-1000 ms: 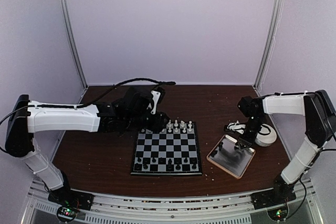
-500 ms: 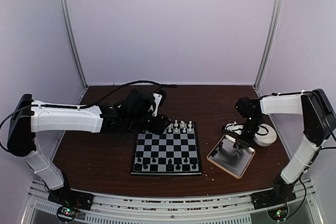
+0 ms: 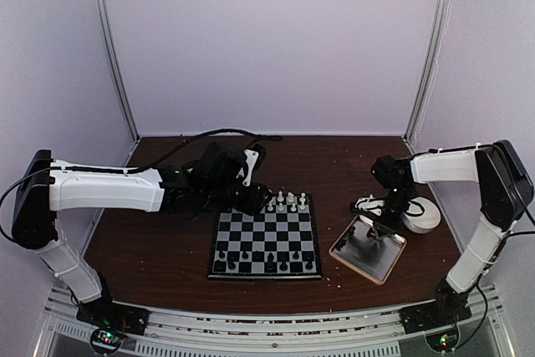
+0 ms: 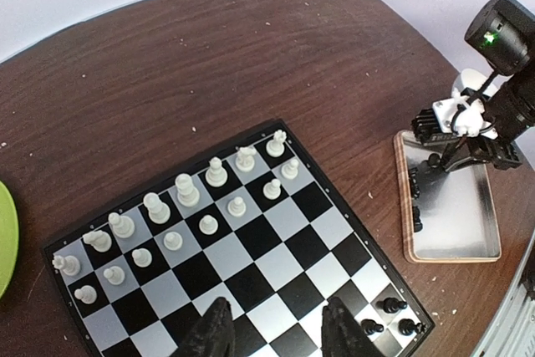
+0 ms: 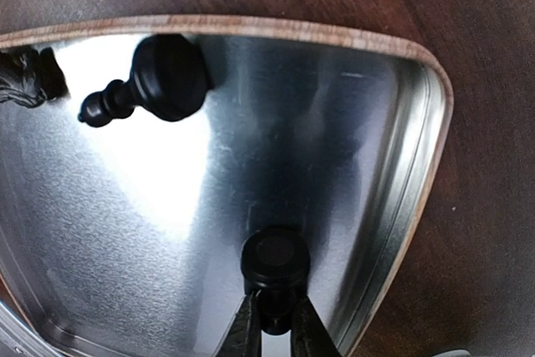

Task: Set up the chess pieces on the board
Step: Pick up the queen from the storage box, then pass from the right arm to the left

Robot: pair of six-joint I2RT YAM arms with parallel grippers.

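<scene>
The checkered board (image 3: 266, 238) lies mid-table. White chess pieces (image 3: 284, 201) fill its far two rows, and black chess pieces (image 3: 263, 263) stand along its near rows. My left gripper (image 4: 272, 336) hovers open over the board (image 4: 251, 240), with nothing between its fingers. In the top view it sits at the board's far left corner (image 3: 251, 198). My right gripper (image 5: 274, 328) is down in the metallic tray (image 5: 401, 148), shut on the stem of a black piece (image 5: 275, 261) lying there. Another black piece (image 5: 163, 81) lies loose near the tray's rim.
The tan-rimmed tray (image 3: 368, 250) sits right of the board, with a white round object (image 3: 420, 215) beyond it. A green edge (image 4: 7, 240) shows at the left of the left wrist view. A black cable (image 3: 226, 131) runs along the left arm.
The right gripper's arm has drifted slightly left over the tray's far end. The left arm shifted a little and is moving now.
</scene>
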